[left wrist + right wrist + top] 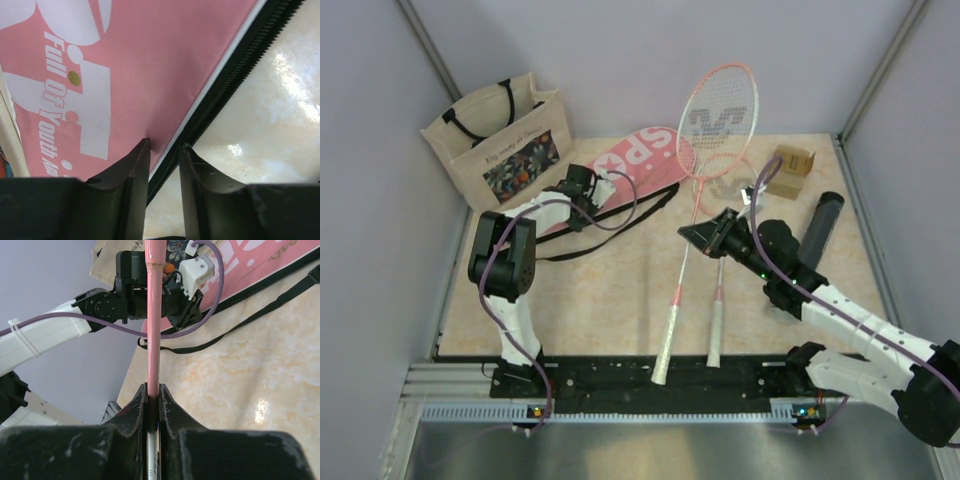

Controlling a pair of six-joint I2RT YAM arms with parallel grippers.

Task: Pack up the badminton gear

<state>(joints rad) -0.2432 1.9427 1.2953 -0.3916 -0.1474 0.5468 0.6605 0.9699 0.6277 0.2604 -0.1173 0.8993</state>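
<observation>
Racket [151, 315] shaft clamped tight in right jaws, centre frame, apparently held ready for bagging. Left jaws part-open, straddling zip edge of pink cover [150, 60] upper left, seemingly to pull it open.

There are two pink-framed rackets [718, 120], one pink cover [642, 160], one dark cylindrical tube [818, 228], one beige tote bag [505, 140] and one brown cardboard box [790, 170].

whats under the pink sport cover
Only the beige table shows around the pink SPORT cover, and its black strap trails out beside it. Anything beneath or inside it is covered.
</observation>
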